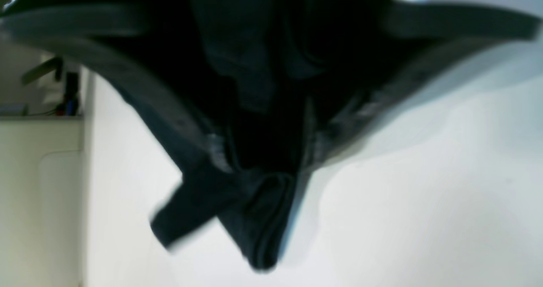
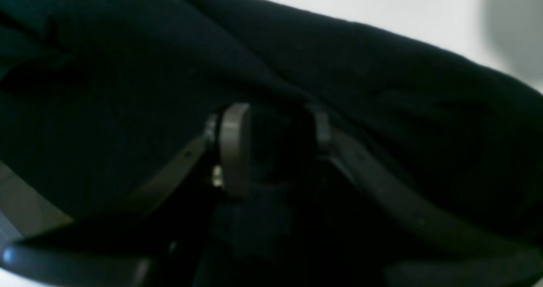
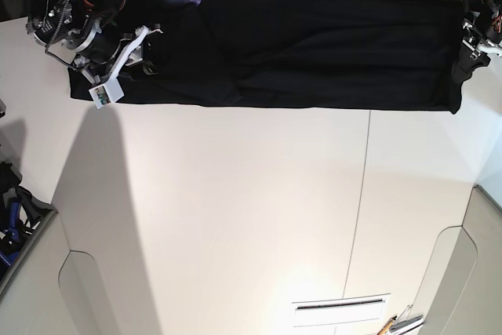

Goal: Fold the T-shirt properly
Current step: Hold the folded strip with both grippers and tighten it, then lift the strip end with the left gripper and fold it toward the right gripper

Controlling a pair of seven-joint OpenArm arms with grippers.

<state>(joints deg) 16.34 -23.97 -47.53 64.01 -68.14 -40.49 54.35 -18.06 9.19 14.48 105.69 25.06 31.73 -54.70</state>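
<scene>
At the far right of the white table, the left gripper is closing on a bunched corner of the T-shirt. At the far left, the right gripper is part open over black cloth. The shirt stretches between them along the table's far edge.

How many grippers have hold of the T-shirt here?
0. The right gripper is part open over the T-shirt at the base view's left end; the left gripper is closing on a bunched edge at its right end.
</scene>
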